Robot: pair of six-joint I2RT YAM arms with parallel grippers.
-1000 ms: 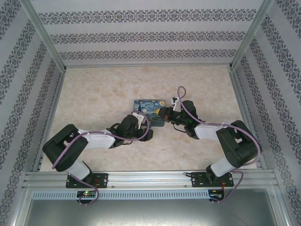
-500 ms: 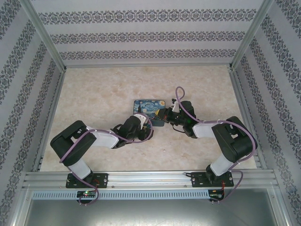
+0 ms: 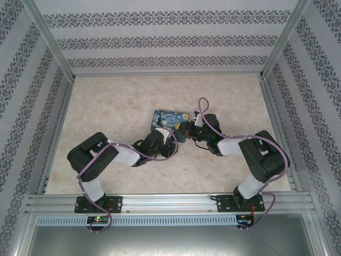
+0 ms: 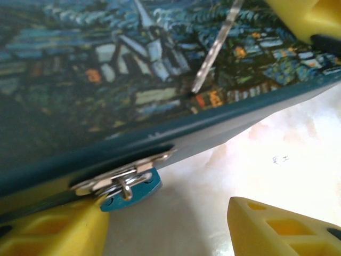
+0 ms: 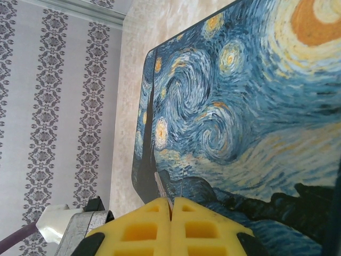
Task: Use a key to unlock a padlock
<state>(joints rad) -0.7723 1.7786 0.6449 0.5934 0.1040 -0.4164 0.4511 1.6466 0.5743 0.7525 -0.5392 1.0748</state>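
Blue padlock (image 4: 131,190) under painted box (image 4: 106,80) edge

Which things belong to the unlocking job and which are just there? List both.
Job:
- padlock, hanging from a silvery hasp
- key, pinched in the right gripper
- left gripper, open near the padlock

Just there:
- Starry Night box
- table
- patterned walls

Top view high behind, looking down, wrist views very close, all sharing the painted box (image 3: 170,118)
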